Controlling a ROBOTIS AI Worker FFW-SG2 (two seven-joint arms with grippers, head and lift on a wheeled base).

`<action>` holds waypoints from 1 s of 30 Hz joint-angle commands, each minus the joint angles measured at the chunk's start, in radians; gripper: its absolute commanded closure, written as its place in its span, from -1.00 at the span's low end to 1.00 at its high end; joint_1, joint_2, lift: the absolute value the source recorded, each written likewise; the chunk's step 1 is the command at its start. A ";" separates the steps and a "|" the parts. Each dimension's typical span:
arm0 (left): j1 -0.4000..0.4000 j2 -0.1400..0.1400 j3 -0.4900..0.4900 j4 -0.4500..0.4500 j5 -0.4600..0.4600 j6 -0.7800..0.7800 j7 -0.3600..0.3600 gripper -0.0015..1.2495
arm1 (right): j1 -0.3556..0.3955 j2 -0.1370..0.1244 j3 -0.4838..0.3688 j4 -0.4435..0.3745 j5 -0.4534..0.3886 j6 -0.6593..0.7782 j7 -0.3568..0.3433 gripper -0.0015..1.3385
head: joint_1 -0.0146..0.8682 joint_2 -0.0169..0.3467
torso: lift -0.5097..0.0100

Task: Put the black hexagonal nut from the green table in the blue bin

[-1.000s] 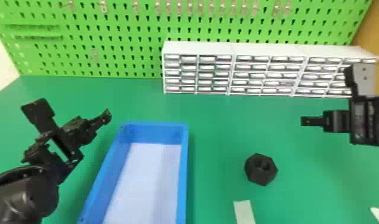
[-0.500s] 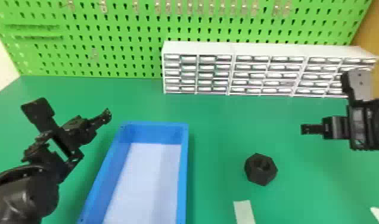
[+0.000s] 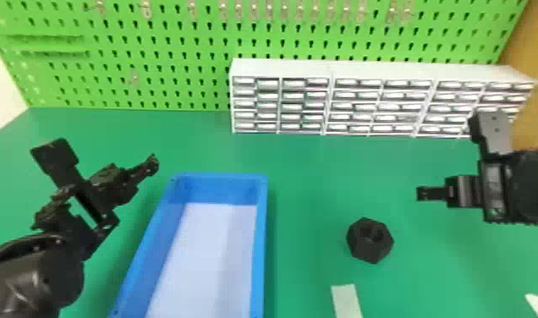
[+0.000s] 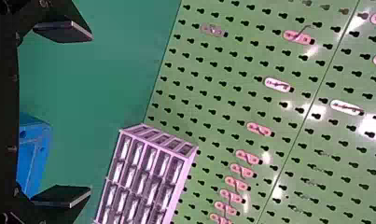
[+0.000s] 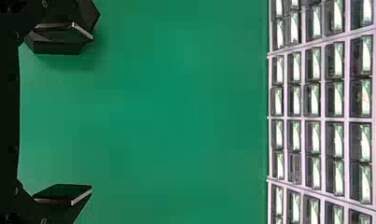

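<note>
White drawers stand beyond the black nut and blue bin; left gripper and right gripper have fingers apart.

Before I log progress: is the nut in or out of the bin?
Out. The nut lies on the table, right of the bin, with a gap between them.

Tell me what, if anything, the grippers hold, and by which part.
Nothing is held: the left gripper and right gripper are open, and the nut lies on the table.
</note>
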 commanded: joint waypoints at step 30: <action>-0.006 0.000 -0.008 0.001 -0.004 0.001 0.001 -0.80 | 0.003 0.070 0.063 0.082 0.060 0.001 0.000 -0.76 | 0.54 -0.73 | 0.58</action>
